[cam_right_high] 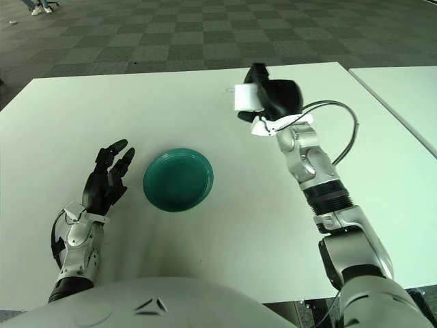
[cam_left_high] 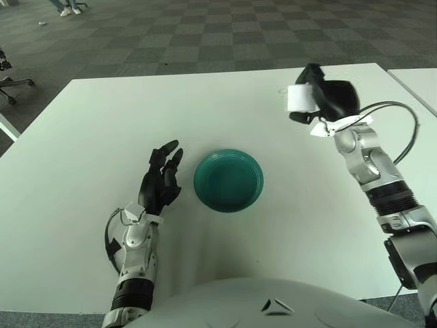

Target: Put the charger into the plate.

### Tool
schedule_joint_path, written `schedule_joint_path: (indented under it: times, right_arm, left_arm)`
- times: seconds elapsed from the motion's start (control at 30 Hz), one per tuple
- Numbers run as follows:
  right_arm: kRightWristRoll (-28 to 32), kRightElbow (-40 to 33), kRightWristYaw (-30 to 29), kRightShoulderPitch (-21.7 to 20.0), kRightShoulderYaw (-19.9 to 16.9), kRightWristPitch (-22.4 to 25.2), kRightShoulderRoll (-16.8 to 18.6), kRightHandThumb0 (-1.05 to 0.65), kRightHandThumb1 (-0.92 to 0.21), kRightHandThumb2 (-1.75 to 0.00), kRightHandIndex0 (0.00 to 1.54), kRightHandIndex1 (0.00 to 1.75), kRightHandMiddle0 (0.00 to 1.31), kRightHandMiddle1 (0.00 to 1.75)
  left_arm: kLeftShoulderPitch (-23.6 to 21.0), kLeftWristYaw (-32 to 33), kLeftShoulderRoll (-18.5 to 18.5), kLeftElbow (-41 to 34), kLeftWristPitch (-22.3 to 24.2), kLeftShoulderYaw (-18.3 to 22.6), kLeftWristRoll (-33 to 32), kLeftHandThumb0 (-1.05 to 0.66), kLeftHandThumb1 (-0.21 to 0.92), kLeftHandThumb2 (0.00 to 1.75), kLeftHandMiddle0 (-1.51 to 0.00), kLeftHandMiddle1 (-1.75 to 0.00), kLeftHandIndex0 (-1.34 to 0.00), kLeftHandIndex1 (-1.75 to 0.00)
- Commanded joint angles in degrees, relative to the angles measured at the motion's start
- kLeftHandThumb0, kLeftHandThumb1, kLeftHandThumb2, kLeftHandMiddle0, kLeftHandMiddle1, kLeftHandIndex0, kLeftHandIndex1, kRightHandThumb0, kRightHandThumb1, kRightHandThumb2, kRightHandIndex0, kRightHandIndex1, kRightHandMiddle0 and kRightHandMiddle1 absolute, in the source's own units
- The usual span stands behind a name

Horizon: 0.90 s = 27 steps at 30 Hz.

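Note:
A white charger (cam_left_high: 299, 98) is held in the air by my right hand (cam_left_high: 326, 100), whose black fingers are curled around it. It hangs above the table, up and to the right of the teal plate (cam_left_high: 228, 180), which lies near the table's middle with nothing in it. My left hand (cam_left_high: 161, 179) shows just left of the plate, fingers spread and holding nothing.
The white table (cam_left_high: 102, 137) carries only the plate. A second white table (cam_left_high: 418, 82) shows at the far right. Grey carpet tiles lie beyond the far edge, with a chair base (cam_left_high: 10, 85) at the left.

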Motion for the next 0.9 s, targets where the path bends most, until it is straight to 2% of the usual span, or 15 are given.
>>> schedule_joint_path:
  times: [0.0,0.13,0.27,0.5,0.87]
  right_arm:
    - [-1.4,-1.3,1.4,0.4,1.3,0.0,1.2,-0.41,-0.55,-1.02,0.91,1.75,0.44,1.75]
    - [-1.7,-2.9,3.0,0.8,2.1,-0.7,2.2,-0.42,-0.53,-1.05,0.95,1.75,0.45,1.75]
    - [-2.6,-5.5,5.9,0.7,4.9,-1.0,4.4,-0.42,-0.51,-1.07,0.99,1.75,0.46,1.75]
    - [-2.9,-7.4,9.3,1.0,7.5,-3.5,5.1,-0.43,-0.49,-1.10,1.01,1.75,0.48,1.75]
    - [-5.1,-4.5,9.9,2.0,12.3,-8.3,6.1,-0.42,-0.50,-1.08,1.01,1.75,0.47,1.75]
  left_arm:
    - [3.4,0.1,-4.6,7.4,-1.1,-1.5,-1.4,-0.96,0.92,0.84,-0.38,-0.02,-0.02,-1.00]
    - [3.0,0.5,-5.4,8.3,-1.8,-1.7,-0.8,-0.97,0.92,0.82,-0.38,-0.02,-0.04,-1.02]
    - [2.5,1.5,-6.4,9.8,-2.1,-1.7,0.0,-0.98,0.92,0.83,-0.39,-0.03,-0.04,-1.03]
    - [0.0,5.4,-7.5,15.2,-3.5,-1.2,3.9,-1.00,0.92,0.87,-0.42,-0.04,-0.02,-1.01]
    - [-1.7,11.6,-9.6,17.4,-4.8,-2.4,8.7,-1.00,0.92,0.90,-0.44,-0.04,-0.01,-0.99]
